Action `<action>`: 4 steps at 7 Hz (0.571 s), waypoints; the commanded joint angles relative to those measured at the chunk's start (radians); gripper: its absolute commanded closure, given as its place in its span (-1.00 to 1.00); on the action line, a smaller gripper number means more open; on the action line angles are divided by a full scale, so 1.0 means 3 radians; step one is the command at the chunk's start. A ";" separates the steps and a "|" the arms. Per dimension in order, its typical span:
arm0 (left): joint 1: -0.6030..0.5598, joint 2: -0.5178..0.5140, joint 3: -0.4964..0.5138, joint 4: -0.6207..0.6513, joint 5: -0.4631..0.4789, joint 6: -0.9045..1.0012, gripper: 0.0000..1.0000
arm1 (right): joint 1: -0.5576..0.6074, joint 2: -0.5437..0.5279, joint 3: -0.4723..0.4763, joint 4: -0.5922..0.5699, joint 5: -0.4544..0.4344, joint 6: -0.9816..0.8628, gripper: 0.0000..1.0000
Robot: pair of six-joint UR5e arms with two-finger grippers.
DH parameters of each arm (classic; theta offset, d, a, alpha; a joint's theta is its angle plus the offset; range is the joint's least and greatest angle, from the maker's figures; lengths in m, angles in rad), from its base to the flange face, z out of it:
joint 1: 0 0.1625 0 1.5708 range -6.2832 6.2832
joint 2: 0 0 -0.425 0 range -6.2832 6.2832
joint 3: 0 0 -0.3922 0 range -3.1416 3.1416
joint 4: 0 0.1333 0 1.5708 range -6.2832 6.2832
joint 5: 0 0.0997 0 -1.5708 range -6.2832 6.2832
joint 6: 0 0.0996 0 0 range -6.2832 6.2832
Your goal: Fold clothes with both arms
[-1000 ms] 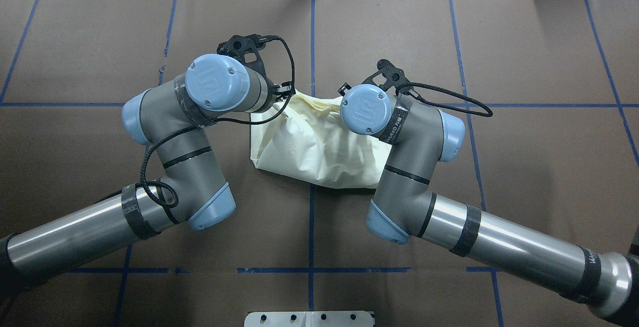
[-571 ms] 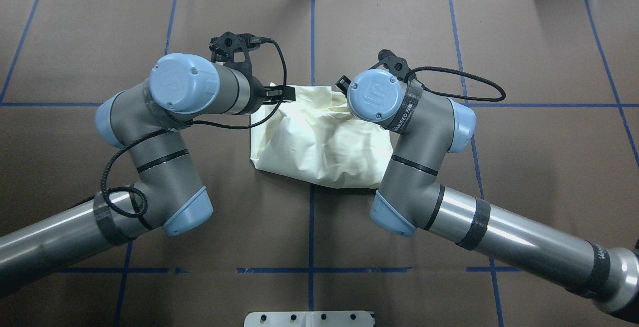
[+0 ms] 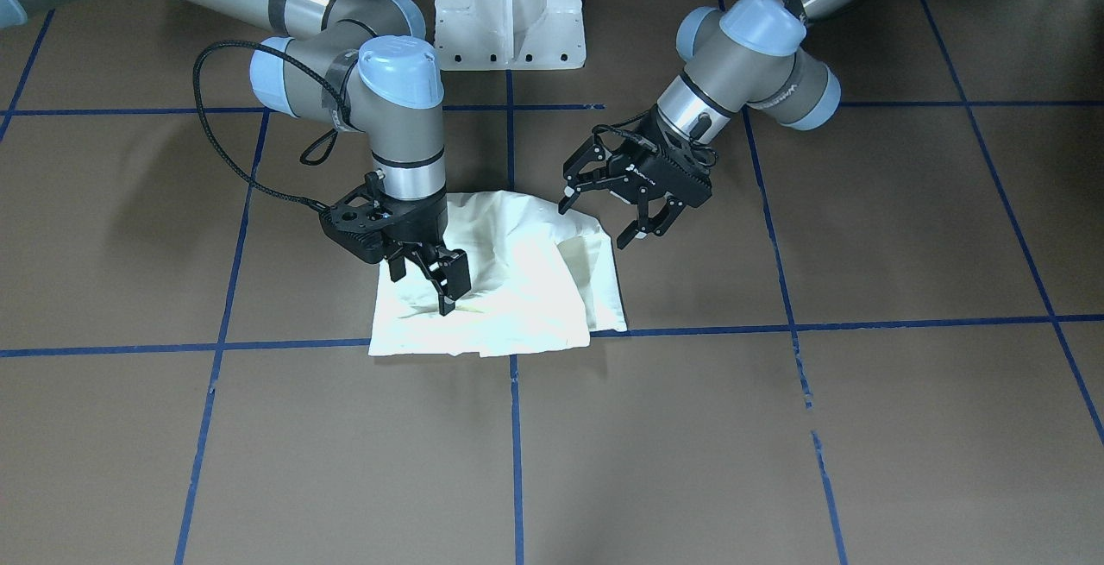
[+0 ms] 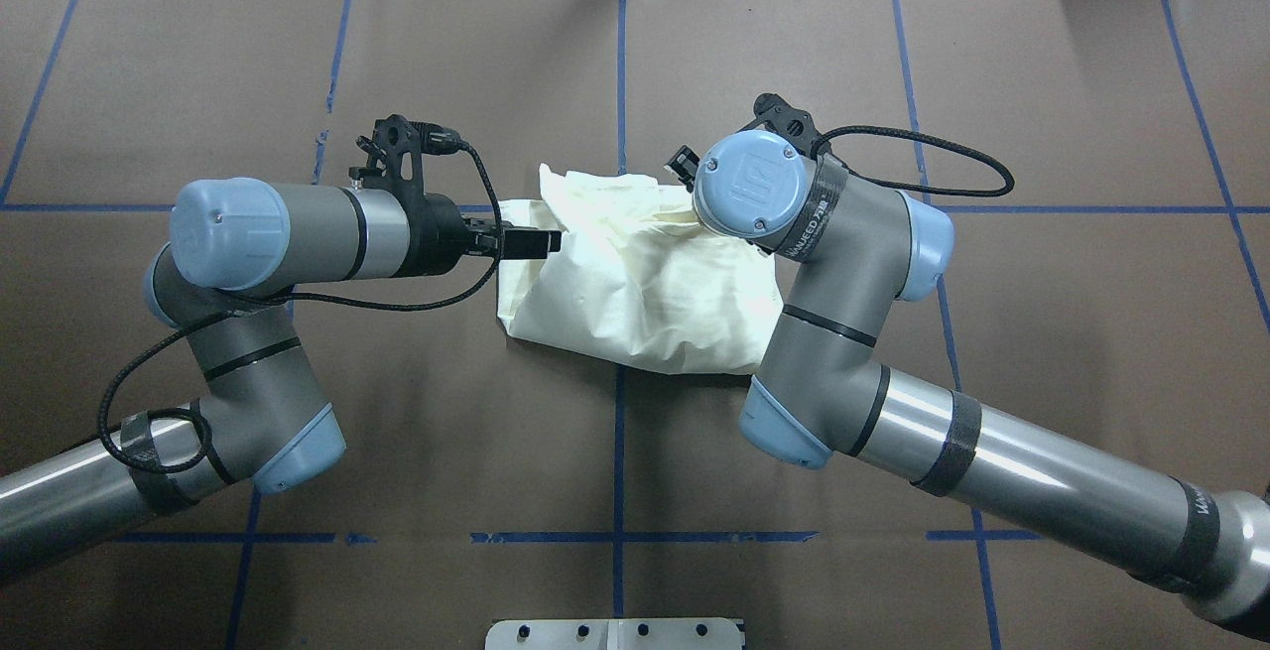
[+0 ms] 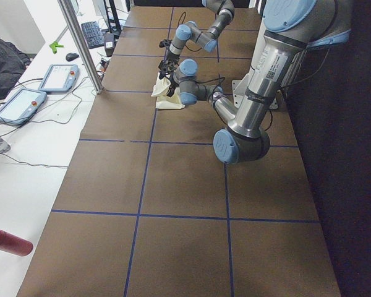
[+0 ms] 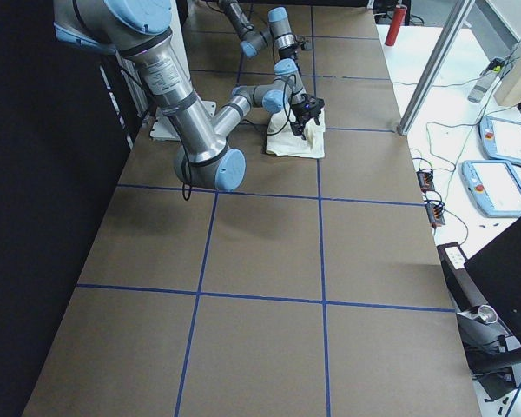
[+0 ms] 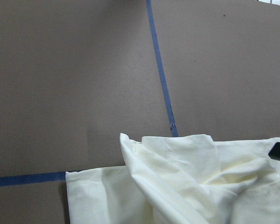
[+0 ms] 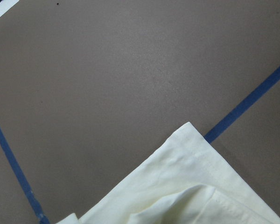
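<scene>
Your brown table (image 4: 1042, 84), marked into squares by blue tape (image 4: 619, 84), carries everything here. The left arm (image 4: 288, 233) reaches in from the left with its forearm lying level. The right arm (image 4: 824, 313) comes in from the right and bends down over the cloth. The shirt (image 4: 635, 283) lies near the table's middle as a rumpled, folded cream bundle. It sits across the centre tape line, plain side up, with a loose flap raised along its left edge. The left gripper (image 3: 593, 224) hangs at that left edge with its fingers spread wide and nothing between them. The right gripper (image 3: 422, 293) points down at a slant onto the far right part of the shirt. Its fingers are wide apart with the tips at the cloth, and no fabric is pinched.
</scene>
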 commanded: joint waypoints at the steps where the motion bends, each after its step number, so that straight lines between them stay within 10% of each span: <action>1: 0.0014 -0.0041 0.0369 -0.0788 -0.0087 0.0697 -1.00 | 0.0009 -0.0002 0.0010 0.0000 0.0005 0.0000 -1.00; 4: 0.0008 -0.0097 0.0385 -0.0820 -0.0389 0.1222 -1.00 | 0.0019 -0.0013 0.0040 0.0000 0.0005 0.0000 -1.00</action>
